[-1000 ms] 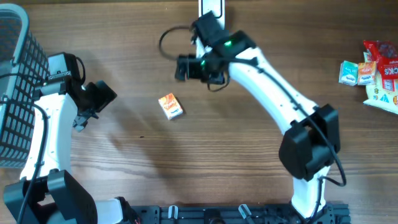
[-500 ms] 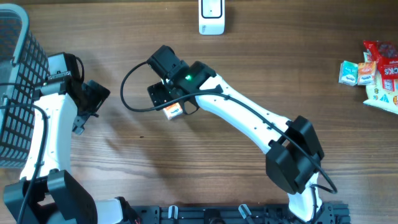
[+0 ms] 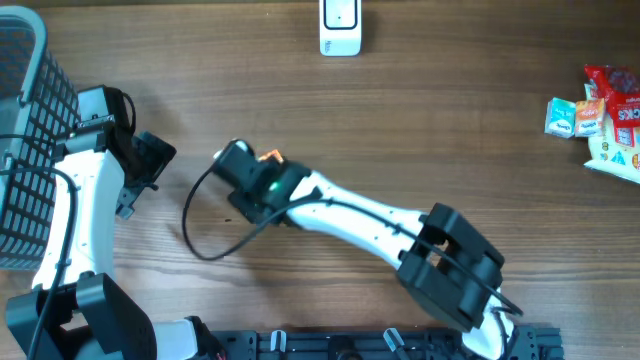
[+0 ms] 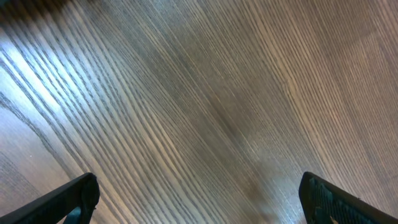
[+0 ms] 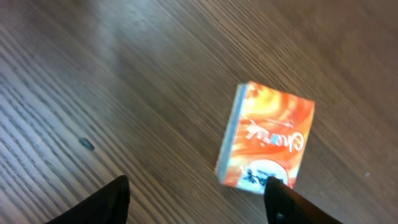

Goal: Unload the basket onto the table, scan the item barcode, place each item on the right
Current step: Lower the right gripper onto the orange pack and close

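Right wrist view: orange box (image 5: 267, 134) lies flat on the bench (image 5: 124, 74), just ahead of the spread, empty right hand (image 5: 196, 202), offset to one side; long axis runs roughly along the approach.

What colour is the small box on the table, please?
The box is orange, clearest in the right wrist view.
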{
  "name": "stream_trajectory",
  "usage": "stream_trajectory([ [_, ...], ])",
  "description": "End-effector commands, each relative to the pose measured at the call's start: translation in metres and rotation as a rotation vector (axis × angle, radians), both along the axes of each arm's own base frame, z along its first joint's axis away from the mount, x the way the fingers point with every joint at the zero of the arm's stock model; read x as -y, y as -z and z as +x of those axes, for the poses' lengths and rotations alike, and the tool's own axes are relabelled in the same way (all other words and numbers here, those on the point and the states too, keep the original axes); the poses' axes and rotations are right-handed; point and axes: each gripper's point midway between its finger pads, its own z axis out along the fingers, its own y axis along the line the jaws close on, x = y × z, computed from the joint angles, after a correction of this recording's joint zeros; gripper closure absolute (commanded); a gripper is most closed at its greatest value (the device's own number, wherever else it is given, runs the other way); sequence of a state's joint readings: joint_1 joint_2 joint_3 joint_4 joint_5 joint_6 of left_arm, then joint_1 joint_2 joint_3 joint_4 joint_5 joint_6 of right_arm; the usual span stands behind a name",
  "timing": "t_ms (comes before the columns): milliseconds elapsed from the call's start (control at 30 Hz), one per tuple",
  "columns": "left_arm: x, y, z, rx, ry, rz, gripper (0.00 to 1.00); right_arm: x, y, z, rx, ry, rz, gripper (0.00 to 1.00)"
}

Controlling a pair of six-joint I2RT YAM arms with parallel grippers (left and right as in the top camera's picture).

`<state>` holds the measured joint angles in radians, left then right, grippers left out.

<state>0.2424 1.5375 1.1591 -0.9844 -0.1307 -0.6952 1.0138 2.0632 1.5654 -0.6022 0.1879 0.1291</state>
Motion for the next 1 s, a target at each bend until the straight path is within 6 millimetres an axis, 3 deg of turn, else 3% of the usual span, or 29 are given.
stream_trajectory([
  [0,-0.005,-0.006,0.002,0.014,-0.027,0.017,0.0,0.006,0.018,0.014,0.094,-0.024,-0.105,0.34],
  [200,-0.005,-0.005,0.0,0.003,-0.027,0.015,0.0,0.009,0.046,0.017,0.088,-0.013,-0.146,0.35],
  [500,-0.004,-0.005,0.0,0.003,-0.027,0.014,0.0,0.008,0.046,0.027,0.093,0.03,-0.111,0.39],
  [800,-0.004,-0.005,0.0,0.003,-0.027,0.014,0.0,0.028,0.05,0.044,0.036,0.123,-0.086,0.5],
  [967,-0.004,-0.005,0.0,0.003,-0.027,0.014,0.0,0.022,0.054,0.035,-0.037,0.093,-0.046,0.54],
])
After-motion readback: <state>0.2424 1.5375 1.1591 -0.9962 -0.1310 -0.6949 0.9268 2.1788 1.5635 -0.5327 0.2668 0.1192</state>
